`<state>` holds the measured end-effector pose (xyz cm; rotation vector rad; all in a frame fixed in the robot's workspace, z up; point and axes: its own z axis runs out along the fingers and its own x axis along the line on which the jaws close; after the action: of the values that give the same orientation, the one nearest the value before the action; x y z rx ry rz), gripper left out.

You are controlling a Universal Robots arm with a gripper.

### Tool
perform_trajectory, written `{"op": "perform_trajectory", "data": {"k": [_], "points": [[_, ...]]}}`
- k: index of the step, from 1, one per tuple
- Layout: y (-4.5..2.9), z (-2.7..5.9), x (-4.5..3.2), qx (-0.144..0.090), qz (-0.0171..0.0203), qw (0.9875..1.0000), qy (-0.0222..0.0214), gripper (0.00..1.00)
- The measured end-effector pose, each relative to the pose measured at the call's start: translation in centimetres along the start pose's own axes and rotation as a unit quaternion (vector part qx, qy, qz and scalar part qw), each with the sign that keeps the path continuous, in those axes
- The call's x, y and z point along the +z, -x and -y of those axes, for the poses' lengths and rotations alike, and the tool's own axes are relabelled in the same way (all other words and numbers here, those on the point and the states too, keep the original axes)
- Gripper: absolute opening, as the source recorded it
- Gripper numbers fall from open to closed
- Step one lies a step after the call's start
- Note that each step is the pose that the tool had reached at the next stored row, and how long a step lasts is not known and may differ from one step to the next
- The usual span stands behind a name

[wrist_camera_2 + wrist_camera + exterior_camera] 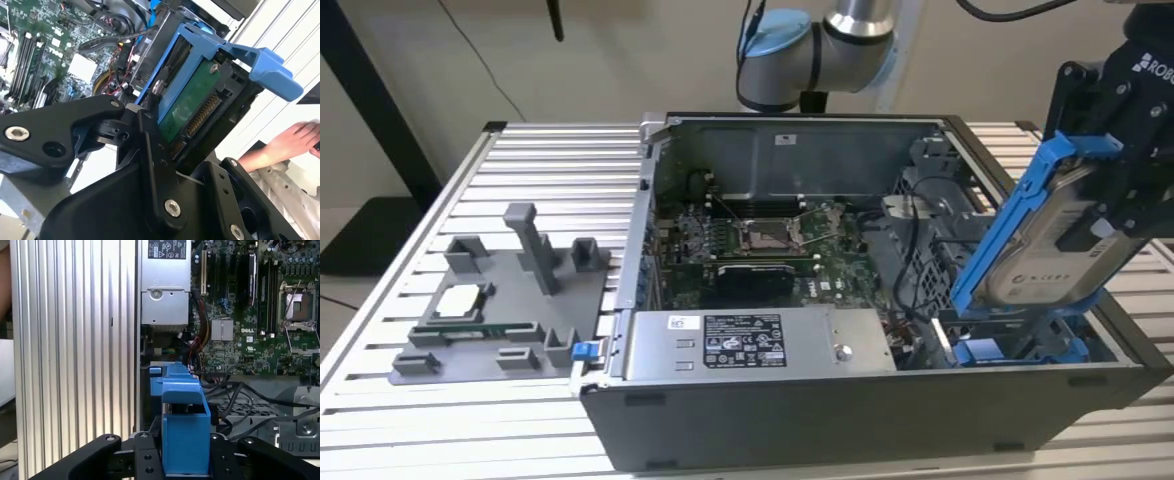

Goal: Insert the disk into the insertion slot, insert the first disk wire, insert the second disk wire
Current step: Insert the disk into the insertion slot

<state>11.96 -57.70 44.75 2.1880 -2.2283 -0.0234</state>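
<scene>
Slatted desk (440,425): open computer case (854,425) holding motherboard (720,250); end effector (1107,225) grips disk (1047,262), tilted over insertion slot (1014,350).

Exterior view overlooks case (827,430), wrist views close, seemingly sharing motherboard (230,355) (60,30)

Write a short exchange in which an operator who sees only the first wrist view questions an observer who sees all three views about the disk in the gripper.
Operator: I see the disk end-on, clamped in the gripper. How is it lying?
Observer: In the exterior view it leans steeply, and its lower end appears to be just above the insertion slot, not flat in it.
Operator: Is anyone near the arm?
Observer: Yes. The second wrist view shows a person's hand beyond the held disk.
</scene>
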Motion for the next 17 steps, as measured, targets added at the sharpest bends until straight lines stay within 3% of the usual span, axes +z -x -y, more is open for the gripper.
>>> {"op": "perform_trajectory", "data": {"k": [13,17], "points": [[0.01,0.41,2.25,0.000,0.0003,1.0000,0.0001,0.00],[0.03,0.48,2.63,0.000,0.0016,1.0000,0.0002,0.00]]}}
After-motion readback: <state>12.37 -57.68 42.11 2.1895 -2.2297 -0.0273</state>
